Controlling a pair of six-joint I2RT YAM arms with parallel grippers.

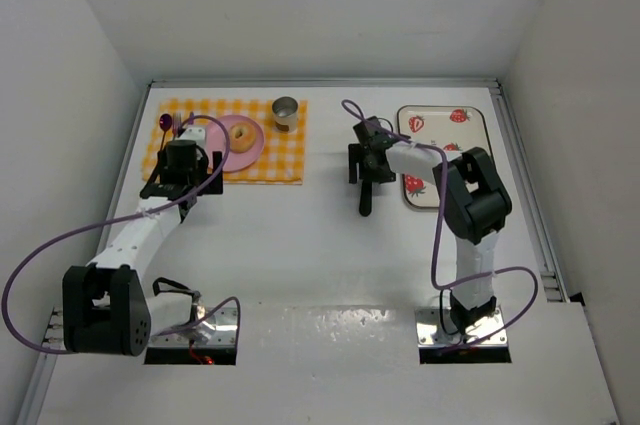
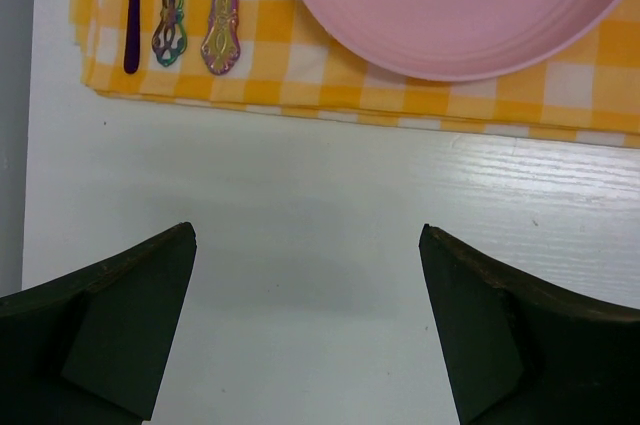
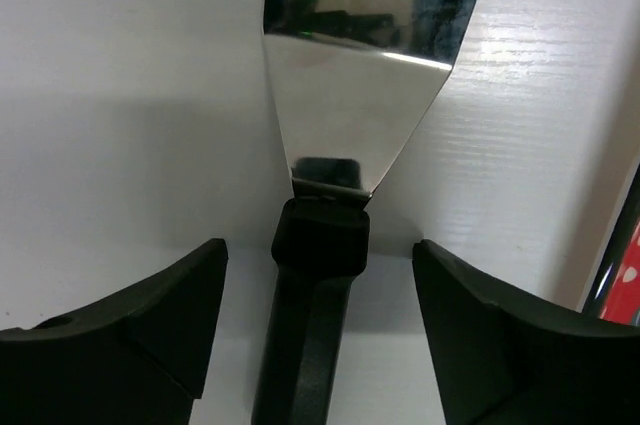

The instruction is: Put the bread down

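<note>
Sitting on the pink plate (image 1: 258, 148) is the bread (image 1: 238, 132), a small golden-brown ring with a hole in the middle. The plate lies on a yellow checked cloth (image 1: 285, 163) at the back left of the white desk (image 1: 300, 235). A shiny metal cup (image 1: 285, 112) stands on the cloth, just beside the plate. Some shiny colored cutlery (image 2: 190, 20) lies on the cloth on the plate's other side.

The left gripper (image 2: 308, 235) is wide apart and holds nothing. It hangs over bare desk near the front edge of the cloth. In its own camera only a bit of the bread shows, at the very top.

The right gripper (image 3: 320, 245) is over a spatula (image 3: 350, 115) lying flat on the desk. Its fingers (image 3: 150, 315) are apart, one on each side of the black handle, with a gap on both sides. A tray (image 1: 478, 140) with red strawberry prints lies just beside that arm.
</note>
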